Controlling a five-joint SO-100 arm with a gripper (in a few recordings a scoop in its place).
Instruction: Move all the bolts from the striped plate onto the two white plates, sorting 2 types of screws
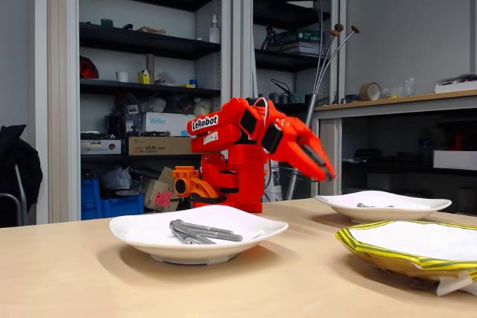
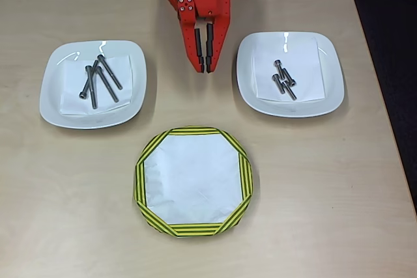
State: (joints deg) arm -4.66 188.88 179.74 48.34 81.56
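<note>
The striped plate [image 2: 193, 181] [image 1: 417, 247] lies at the table's front middle, its white centre bare. In the overhead view the left white plate [image 2: 92, 84] carries several longer bolts [image 2: 98, 81]; the right white plate [image 2: 290, 73] carries several shorter bolts [image 2: 283, 80]. In the fixed view the long bolts [image 1: 200, 232] rest on the near white plate [image 1: 197, 233], and the far white plate [image 1: 383, 205] shows a short bolt [image 1: 365, 205]. My red gripper [image 2: 204, 66] [image 1: 328, 173] hangs between the two white plates, behind the striped plate, fingertips nearly together and holding nothing.
The arm's red base [image 1: 235, 184] stands at the table's back edge. Shelves with boxes fill the background. Bare tabletop [image 2: 326, 193] lies around the striped plate and along the front.
</note>
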